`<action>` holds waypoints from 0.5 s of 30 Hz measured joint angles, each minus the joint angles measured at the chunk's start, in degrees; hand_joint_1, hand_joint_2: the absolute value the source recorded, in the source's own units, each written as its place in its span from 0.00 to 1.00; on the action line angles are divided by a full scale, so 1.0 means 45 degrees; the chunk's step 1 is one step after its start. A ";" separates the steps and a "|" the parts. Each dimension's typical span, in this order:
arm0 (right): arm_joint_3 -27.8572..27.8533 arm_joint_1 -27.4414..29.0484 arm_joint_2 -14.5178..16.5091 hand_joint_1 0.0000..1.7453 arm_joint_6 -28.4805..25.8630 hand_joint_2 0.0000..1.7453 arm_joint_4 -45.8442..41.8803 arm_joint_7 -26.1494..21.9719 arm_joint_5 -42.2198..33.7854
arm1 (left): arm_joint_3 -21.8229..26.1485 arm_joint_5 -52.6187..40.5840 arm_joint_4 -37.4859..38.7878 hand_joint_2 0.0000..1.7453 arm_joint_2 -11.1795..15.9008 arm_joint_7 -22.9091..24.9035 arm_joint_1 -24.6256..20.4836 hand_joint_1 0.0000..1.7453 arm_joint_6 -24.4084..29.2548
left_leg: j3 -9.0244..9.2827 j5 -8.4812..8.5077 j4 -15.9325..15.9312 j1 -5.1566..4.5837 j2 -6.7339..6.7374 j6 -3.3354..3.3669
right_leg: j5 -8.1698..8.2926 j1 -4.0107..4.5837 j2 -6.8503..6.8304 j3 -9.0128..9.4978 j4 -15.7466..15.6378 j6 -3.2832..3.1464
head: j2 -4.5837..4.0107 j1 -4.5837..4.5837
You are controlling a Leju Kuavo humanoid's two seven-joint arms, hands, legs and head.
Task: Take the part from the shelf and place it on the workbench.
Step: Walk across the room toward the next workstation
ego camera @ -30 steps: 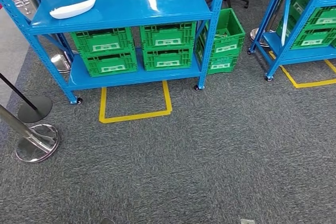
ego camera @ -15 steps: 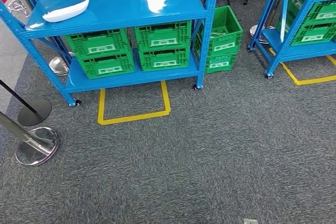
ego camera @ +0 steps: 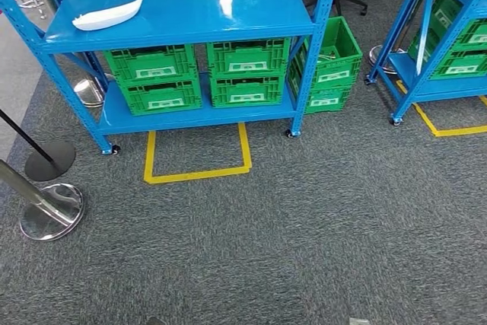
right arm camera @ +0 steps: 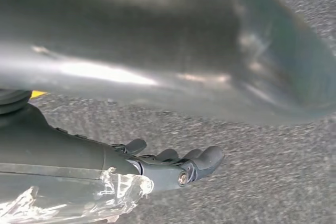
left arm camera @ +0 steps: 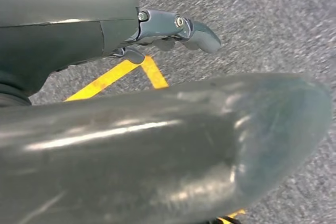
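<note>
Upper left of the head view, a white curved part lay flat on the top board of a blue shelf, near the board's left end. Below that board, green crates stood in stacked pairs on the lower board, and another green crate stack sat on the carpet just beside the shelf's right post. Yellow floor tape marked a rectangle on the grey carpet in front of the shelf. Two round stanchion bases stood at the left edge, and a second blue rack occupied the upper right.

Seen from its wrist, the left hand hung over the carpet, fingers extended and holding nothing. Likewise the right hand stretched out its fingers, empty.
</note>
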 joint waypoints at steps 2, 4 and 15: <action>0.0004 -0.0002 -0.0003 0.00 0.0001 0.00 0.0017 -0.0009 0.0017 | 0.0009 0.0000 0.0000 0.00 0.0006 -0.0002 -0.0028 0.00 -0.0007 | 0.0093 -0.0130 0.0030 -0.0039 -0.0094 -0.0138 | 0.0320 -0.0016 0.0066 0.0446 -0.0893 -0.0110 | 0.0000 -0.0023; 0.0003 0.0025 -0.0007 0.00 -0.0007 0.00 0.0031 -0.0017 0.0036 | 0.0015 -0.0002 0.0000 0.00 0.0017 -0.0006 -0.0061 0.00 -0.0010 | 0.0100 -0.0169 0.0016 -0.0049 -0.0187 -0.0231 | 0.0231 -0.0001 0.0002 0.0493 -0.0930 -0.0295 | 0.0000 -0.0067; -0.0016 -0.0007 -0.0013 0.00 -0.0103 0.00 0.0034 -0.0023 0.0166 | 0.0074 -0.0022 0.0000 0.00 0.0018 -0.0015 0.0009 0.00 -0.0010 | -0.1535 0.0293 0.1767 -0.0071 0.0722 -0.0416 | -0.0423 0.0018 -0.1020 0.1192 -0.1015 -0.0633 | 0.0000 -0.0262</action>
